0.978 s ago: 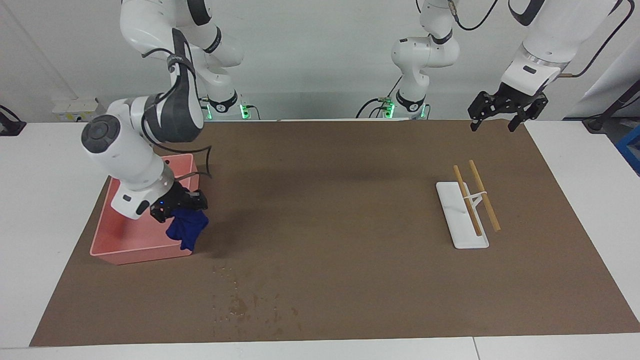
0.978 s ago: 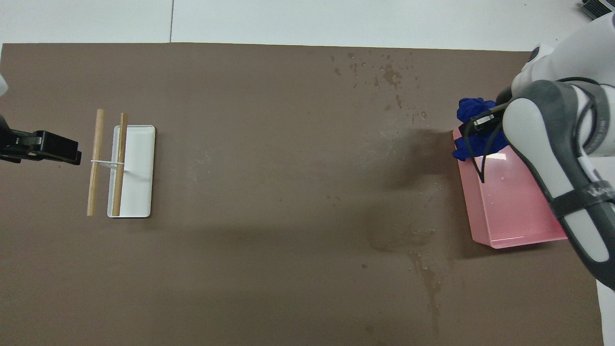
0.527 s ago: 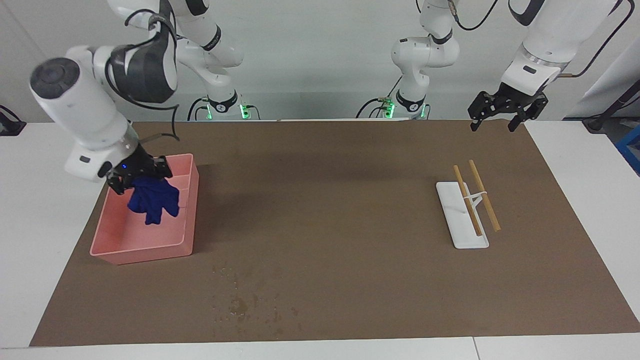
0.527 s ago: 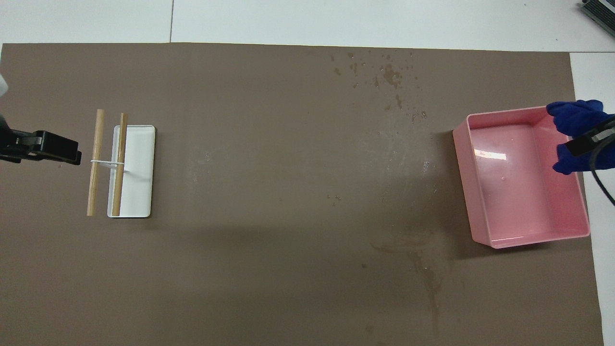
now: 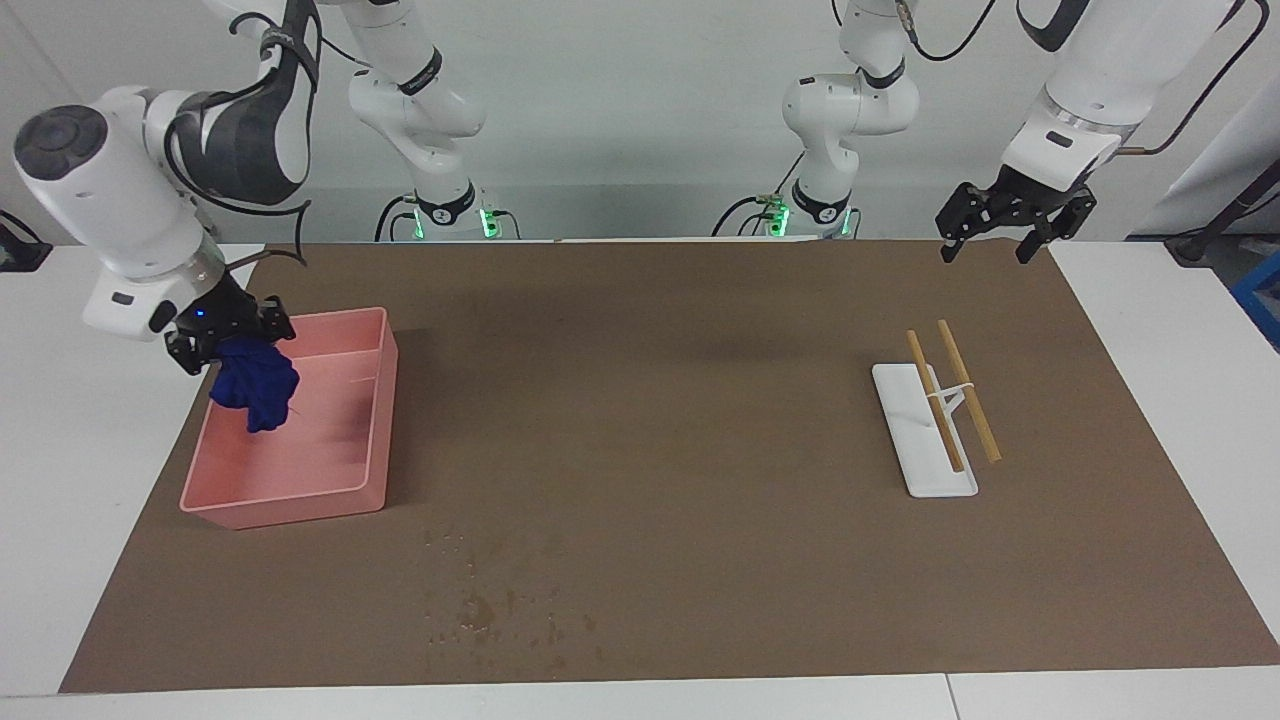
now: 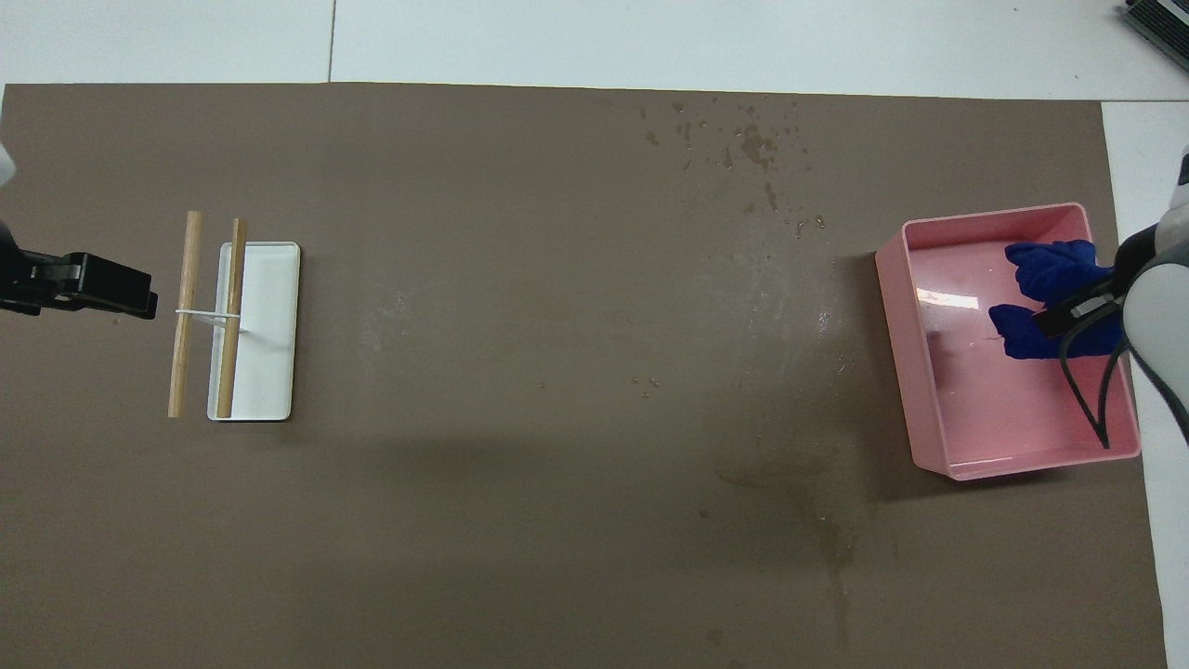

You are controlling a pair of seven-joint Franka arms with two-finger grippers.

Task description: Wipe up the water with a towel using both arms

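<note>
My right gripper (image 5: 228, 335) is shut on the royal-blue towel (image 5: 255, 385), which hangs bunched below it over the pink bin (image 5: 290, 505). In the overhead view the towel (image 6: 1045, 269) and the right gripper (image 6: 1068, 311) are over the part of the bin (image 6: 896, 353) toward the right arm's end of the table. Water drops (image 5: 490, 605) speckle the brown mat farther from the robots than the bin; they also show in the overhead view (image 6: 757, 149). My left gripper (image 5: 985, 250) waits open and empty in the air, over the mat's edge at the left arm's end (image 6: 121, 288).
A white tray (image 5: 925, 470) carries two wooden sticks (image 5: 965, 390) held apart by a white bracket, toward the left arm's end; the tray also shows in the overhead view (image 6: 269, 316). A damp streak (image 6: 817, 520) marks the mat nearer to the robots than the bin.
My right gripper rose with the towel from the bin's corner nearest the table's middle and carried it across the bin toward the right arm's end. The left arm has not moved.
</note>
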